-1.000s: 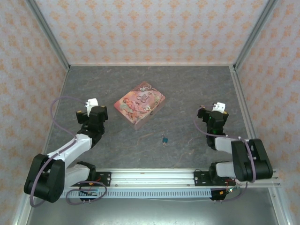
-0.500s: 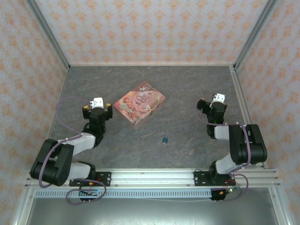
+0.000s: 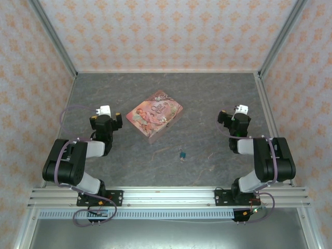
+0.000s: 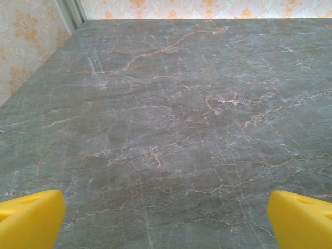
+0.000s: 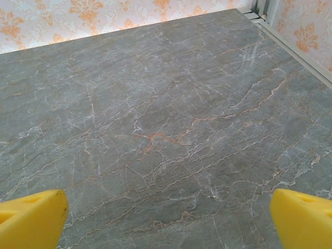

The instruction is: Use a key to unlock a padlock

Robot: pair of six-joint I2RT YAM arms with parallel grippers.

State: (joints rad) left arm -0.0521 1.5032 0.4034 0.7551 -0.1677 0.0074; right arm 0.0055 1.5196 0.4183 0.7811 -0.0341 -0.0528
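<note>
— Where is the padlock (image 3: 182, 154) lying?
— Lower centre of the overhead frame, on the tabletop (image 3: 207, 98), below the pink tin (image 3: 154, 115). Both jaws are gaping wide (holding nothing); I'm advising a slow, centred descent.

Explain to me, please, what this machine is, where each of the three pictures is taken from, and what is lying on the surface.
These are two robot arms bolted at the near edge of a grey marbled table. The overhead picture looks down from above and behind them: the left gripper and the right gripper both hover over bare table. Between them lie a pink illustrated tin and, nearer the arms, a tiny blue padlock. The other two pictures come from a camera on each wrist; the yellow fingertips in their lower corners are that gripper's own, spread wide. Both grippers are open and hold nothing.
</note>
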